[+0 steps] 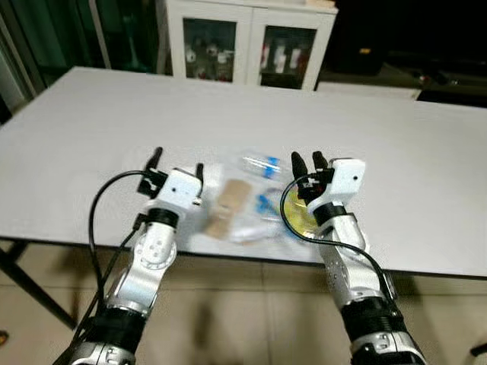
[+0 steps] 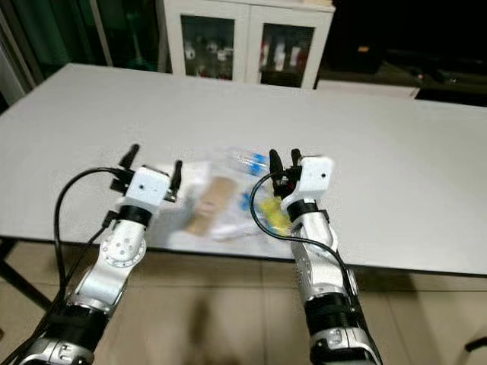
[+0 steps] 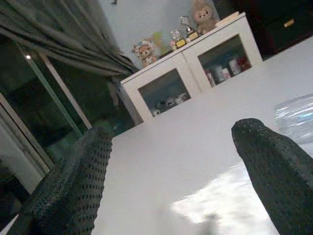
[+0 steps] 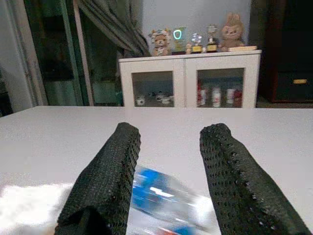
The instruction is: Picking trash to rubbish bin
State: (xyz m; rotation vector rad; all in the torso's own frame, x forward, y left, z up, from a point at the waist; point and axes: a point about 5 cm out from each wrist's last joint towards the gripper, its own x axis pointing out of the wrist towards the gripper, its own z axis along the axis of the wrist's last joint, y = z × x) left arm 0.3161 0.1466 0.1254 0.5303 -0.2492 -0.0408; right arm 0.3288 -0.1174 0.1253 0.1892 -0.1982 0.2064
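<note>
Large white rectangular table (image 1: 426, 152) spans scene; white glass-door cabinet (image 1: 247, 38) behind its far edge.
Trash pile at near table edge, centre: crumpled clear plastic bottle with blue label (image 1: 259, 165) farthest, tan cardboard piece (image 1: 226, 204) nearer, yellow wrapper (image 1: 298, 217) at right.
Left gripper (image 1: 178, 166) just left of pile, fingers spread wide, holding nothing.
Right gripper (image 1: 306, 163) over right part of pile, fingers apart, bottle just ahead, nothing gripped.

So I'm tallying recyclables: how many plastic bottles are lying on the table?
1. The clear plastic bottle with a blue label lies on the white table, just ahead of the right gripper. More could be hidden among the blurred wrappers beside it.
</note>
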